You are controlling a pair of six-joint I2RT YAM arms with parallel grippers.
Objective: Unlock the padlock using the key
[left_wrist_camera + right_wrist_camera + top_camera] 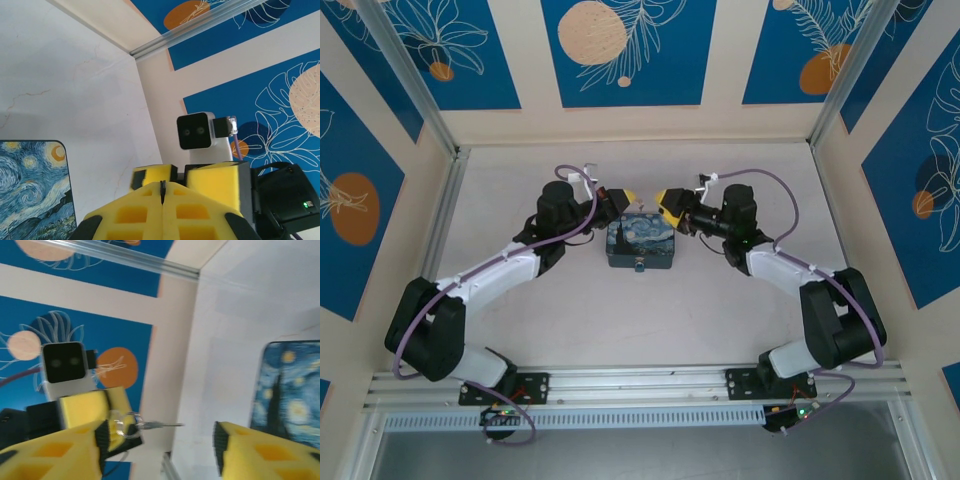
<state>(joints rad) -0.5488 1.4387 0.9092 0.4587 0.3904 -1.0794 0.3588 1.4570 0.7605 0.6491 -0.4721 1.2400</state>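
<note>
Arms, top view: both reach in from the near edge of the pale table [520, 330] toward its middle
box [641, 243], top view: dark blue with a swirly night-sky print, flat on the table between the two arms
padlock [640, 265], top view: probably the tiny dark speck at the box's near edge, too small to tell more
left hand [628, 196], top view: yellow tip above the box's far left corner, facing the right hand [663, 198], near it but apart
left hand, left wrist view: yellow fingers pressed together, only a thin dark seam between them
box, left wrist view: at the lower left, down on the table beside the fingers
right hand, left wrist view: its yellow fingers sit just beyond the left hand's tips, its wrist camera [195, 130] above them
right hand, right wrist view: fingers spread, a wide gap between the pads
key [165, 425], right wrist view: thin dark sliver on a clear ring [122, 422], lying level, blade reaching into that gap
key's hold, right wrist view: the ring end sits at the left hand's yellow tip, which seems to pinch it, though blur hides the contact
box, right wrist view: at the right edge, above the finger on that side in the picture
</note>
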